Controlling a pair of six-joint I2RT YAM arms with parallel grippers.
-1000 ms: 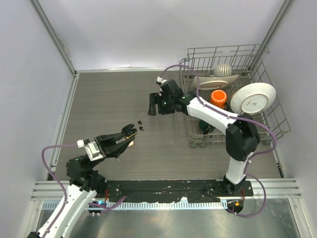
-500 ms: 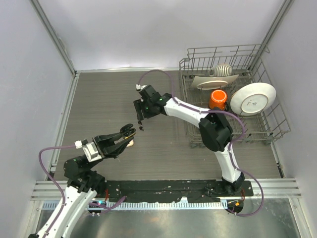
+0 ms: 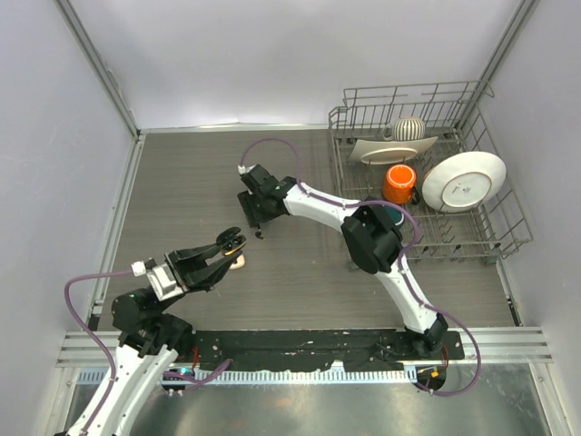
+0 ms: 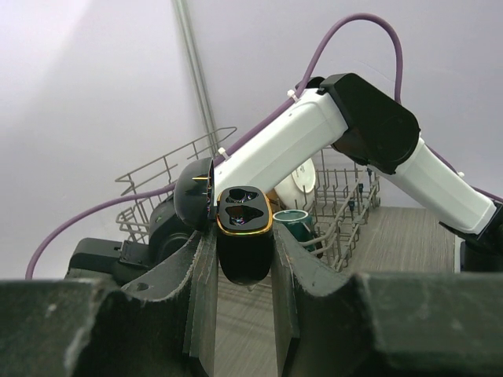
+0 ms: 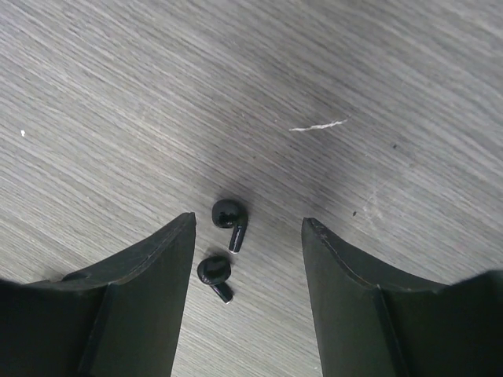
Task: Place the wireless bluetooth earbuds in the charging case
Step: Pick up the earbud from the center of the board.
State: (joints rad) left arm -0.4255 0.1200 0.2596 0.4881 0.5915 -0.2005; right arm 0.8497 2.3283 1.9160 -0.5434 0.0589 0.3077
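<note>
Right gripper (image 5: 247,226) spread above upper bud (image 5: 229,216) and lower bud (image 5: 214,272), both black, just beside each other on counter (image 5: 409,86), lower centre of wrist view. Left gripper (image 4: 244,255) pinches open case (image 4: 244,214). Centre on one bud only, descend straight, close gently; tiny, will likely skid.

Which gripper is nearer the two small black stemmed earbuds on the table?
Right. The open right gripper is poised over the black earbuds, straddling them; the left gripper sits apart, holding the open black charging case.
</note>
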